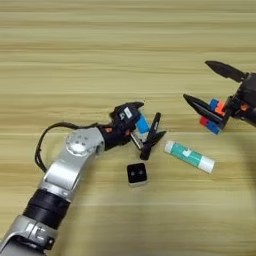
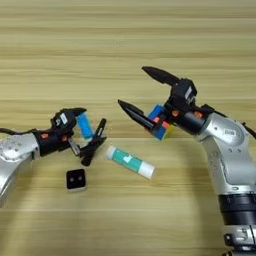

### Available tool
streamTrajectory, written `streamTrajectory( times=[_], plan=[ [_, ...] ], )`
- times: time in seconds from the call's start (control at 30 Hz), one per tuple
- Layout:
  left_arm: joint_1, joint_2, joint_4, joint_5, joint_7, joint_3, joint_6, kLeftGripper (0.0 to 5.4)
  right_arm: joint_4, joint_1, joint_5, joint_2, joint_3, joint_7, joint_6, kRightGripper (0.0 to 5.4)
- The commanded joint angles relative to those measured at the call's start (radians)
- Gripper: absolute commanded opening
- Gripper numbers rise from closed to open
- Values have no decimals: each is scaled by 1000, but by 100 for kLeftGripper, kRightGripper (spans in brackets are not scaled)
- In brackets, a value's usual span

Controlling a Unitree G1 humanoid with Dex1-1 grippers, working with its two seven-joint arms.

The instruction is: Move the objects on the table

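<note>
From the left eye view, the table (image 1: 125,50) is a broad light-brown wooden top with long grain stripes running across. The left gripper (image 1: 145,127) reaches in on a silvery metal arm with a black cuff and a looping black cable. Its two black fingers are spread apart; between them sits the flat blue block (image 1: 143,124), a smooth small slab, tilted. Whether the fingers actually press on it I cannot tell. Just right of that gripper, touching its lower finger, lies the black pen (image 1: 154,134), slim and matte, slanting upward. Below the gripper, apart from it, sits the small black-and-white cube (image 1: 136,173), two pale dots on its dark top face. To the right lies the glue-stick tube (image 1: 190,156), a smooth white cylinder with a green band, on its side.

From the right eye view, the right gripper (image 2: 135,90) shows fully: two long, pointed black fingers spread wide, one high, one low, with nothing between their tips. The multicoloured puzzle cube (image 2: 161,122), blocky with blue, orange and red tiles, sits down below the base of the lower finger, well beneath the gripper's body; it rests on the wood. The glue-stick tube lies below and left of this gripper, well clear of it.
</note>
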Motion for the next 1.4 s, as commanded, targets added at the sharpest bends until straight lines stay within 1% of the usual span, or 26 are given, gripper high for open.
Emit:
streamTrajectory(
  times=[0.03, 0.17, 0.4, 0.77, 0.97, 1.07, 1.2, 1.4],
  plan=[
    [-7, -8, 45, 19, 15, -2, 24, 540, 0, -15, 0, -3, 1, 1, -2, 535],
    [-5, -13, 72, 15, 14, -4, 49, 540, 0, -15, 1, -3, 2, 0, -2, 535],
    [2, -11, 61, 22, 8, -15, 72, 540, 0, -17, 0, -1, 4, -2, -3, 535],
    [17, 4, 33, 22, -8, -22, 68, 540, 0, -17, -3, 1, 10, -6, -4, 535],
    [34, 16, -2, 18, -4, -10, 61, 540, 2, -18, -3, 1, 12, -5, -3, 535],
    [46, 24, -19, 8, -4, 5, 67, 540, 2, -18, -3, 1, 12, -5, -3, 535],
    [72, 36, -51, 1, -3, 18, 72, 540, 3, -20, -4, 1, 12, -6, -2, 535],
    [81, 46, -73, -5, -1, 35, 83, 540, 12, -27, -4, 2, 11, -3, -6, 535]
  ],
)
